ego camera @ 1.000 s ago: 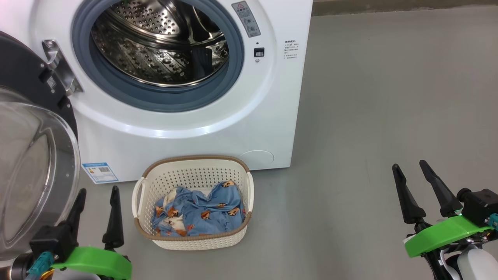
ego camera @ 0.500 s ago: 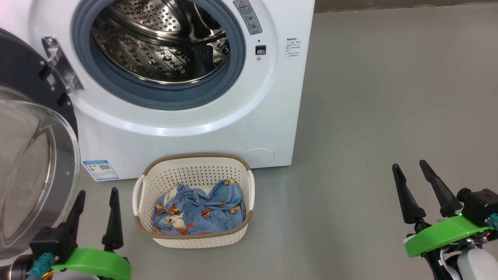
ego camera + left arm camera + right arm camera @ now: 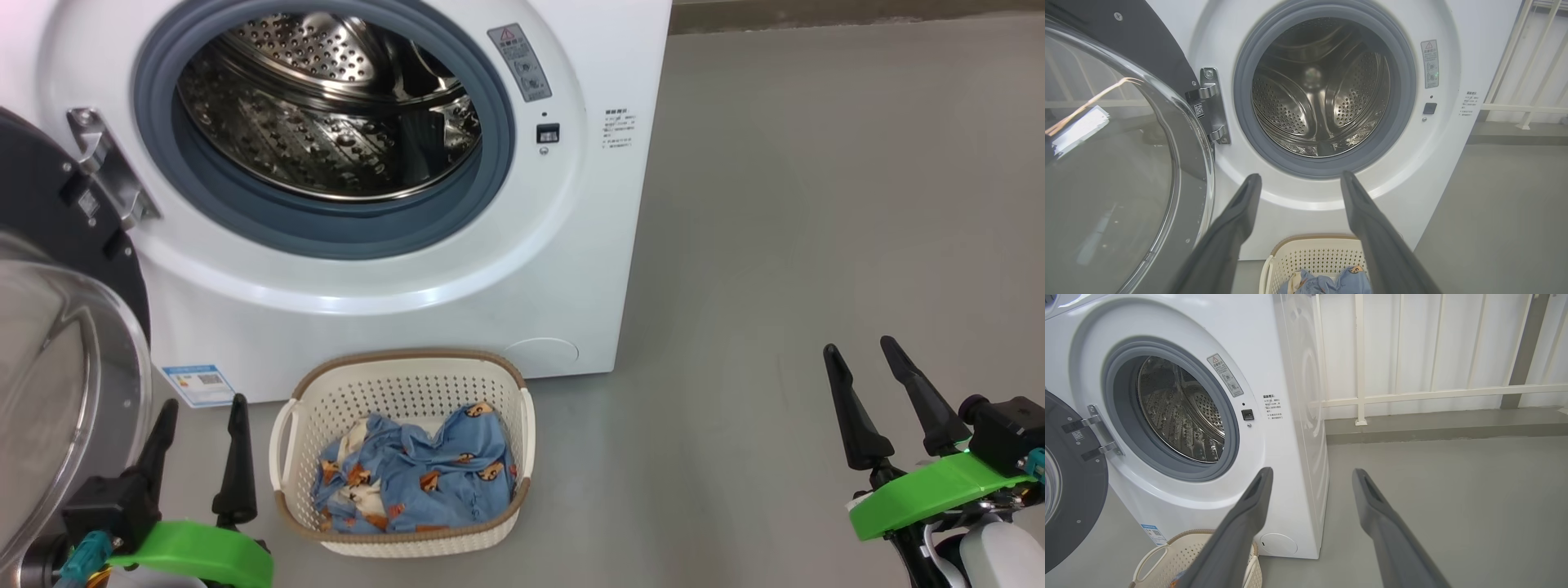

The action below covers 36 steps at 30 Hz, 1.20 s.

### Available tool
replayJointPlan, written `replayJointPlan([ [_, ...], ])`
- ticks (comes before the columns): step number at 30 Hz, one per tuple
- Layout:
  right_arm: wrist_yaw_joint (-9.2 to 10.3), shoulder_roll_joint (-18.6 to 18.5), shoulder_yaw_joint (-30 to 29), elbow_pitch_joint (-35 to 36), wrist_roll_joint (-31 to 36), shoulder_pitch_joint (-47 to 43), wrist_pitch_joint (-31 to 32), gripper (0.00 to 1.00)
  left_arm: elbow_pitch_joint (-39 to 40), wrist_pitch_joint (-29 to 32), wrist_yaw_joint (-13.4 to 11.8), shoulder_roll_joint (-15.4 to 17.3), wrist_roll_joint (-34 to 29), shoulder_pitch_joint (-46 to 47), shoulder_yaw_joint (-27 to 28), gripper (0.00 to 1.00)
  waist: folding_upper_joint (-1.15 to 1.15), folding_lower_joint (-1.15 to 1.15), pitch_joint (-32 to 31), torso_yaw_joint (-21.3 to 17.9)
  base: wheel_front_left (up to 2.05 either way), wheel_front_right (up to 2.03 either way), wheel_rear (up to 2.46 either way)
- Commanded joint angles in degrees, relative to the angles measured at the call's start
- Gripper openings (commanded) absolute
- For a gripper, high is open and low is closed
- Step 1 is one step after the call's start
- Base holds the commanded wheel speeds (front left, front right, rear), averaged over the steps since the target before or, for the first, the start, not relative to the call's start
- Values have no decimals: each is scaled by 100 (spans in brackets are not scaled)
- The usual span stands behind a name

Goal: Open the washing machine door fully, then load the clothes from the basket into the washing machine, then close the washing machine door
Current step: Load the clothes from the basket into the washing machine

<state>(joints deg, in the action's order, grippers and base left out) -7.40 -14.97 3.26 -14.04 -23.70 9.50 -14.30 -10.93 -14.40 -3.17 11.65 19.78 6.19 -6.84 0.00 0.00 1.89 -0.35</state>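
Sitting lower in the head view than a second ago, the washing machine point(image 3: 571, 245) and the basket point(image 3: 408, 357) are showing the robot's drive forward, not a move of their own. The washing machine door point(image 3: 33, 204) is standing swung open at the left; the clothes point(image 3: 424, 482) are lying in the basket, just before the machine. The left gripper point(image 3: 203, 402) and right gripper point(image 3: 859, 345) are hanging spread wide, holding nothing. The left wrist view is looking straight into the drum point(image 3: 1323, 102) — the right wrist view is taking in a white railing point(image 3: 1412, 394) past the machine's side.
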Motion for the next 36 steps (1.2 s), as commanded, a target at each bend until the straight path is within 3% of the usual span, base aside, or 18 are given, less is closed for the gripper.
replayJointPlan([
  [1, -9, -95, 100, 126, 13, 165, -70, 100, 101, -60, 34, 98, -45, 241, 243, 100, 0, 0, 6, 3, 113, -113, 0],
  [19, -9, -78, 84, 114, 15, 184, -70, 100, 100, -60, 115, 50, -66, 272, 320, 100, 0, 0, 35, 10, 109, -109, 0],
  [36, -9, -86, 78, 155, 26, 191, -70, 100, 83, -60, 136, 2, -114, 304, 320, 100, 0, 0, 68, 42, 9, -9, 0],
])
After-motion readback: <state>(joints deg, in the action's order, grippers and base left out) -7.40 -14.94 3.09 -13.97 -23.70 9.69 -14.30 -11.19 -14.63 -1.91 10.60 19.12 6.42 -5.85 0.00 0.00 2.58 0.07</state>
